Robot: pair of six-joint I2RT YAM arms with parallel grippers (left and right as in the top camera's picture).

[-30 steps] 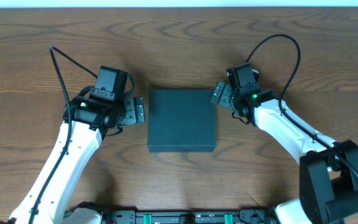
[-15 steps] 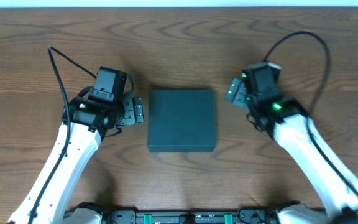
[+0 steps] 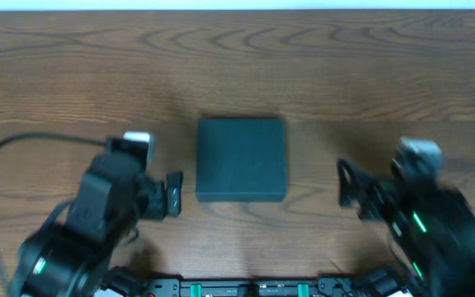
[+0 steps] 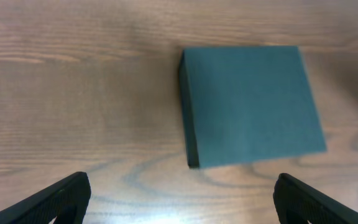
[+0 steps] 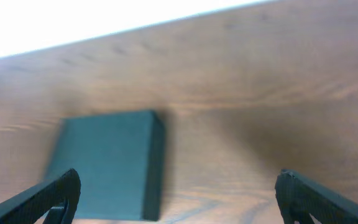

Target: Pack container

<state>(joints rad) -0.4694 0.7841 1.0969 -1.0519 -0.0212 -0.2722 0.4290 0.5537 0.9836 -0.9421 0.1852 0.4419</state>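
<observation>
**Dark Teal Box Lying Shut, Both Pincers Being Held Wide**

The wood-grain counter [image 3: 237,66] is being occupied at its middle by the container [image 3: 242,159], a matte square box whose flat lid is being seen flush and shut. The left pincer [image 4: 182,182] is being held with its jaws spread wide and nothing between them, and the box is lying ahead of it in its wrist view. The right pincer [image 5: 179,177] is likewise being held wide and bare, with the box ahead and to its left. From overhead both are being shown blurred, toward the near edge and well apart from the box walls.

Which step is in hand cannot be told for certain. With the lid down, the box is being judged either finished or yet to be opened. If the lid is to be raised, one side should be steadied while a jaw tip is being slid under the free edge. Which edge carries the hinge cannot be told, so a gentle lift should be tried first, lest the light cardboard be dragged across the wood.
</observation>
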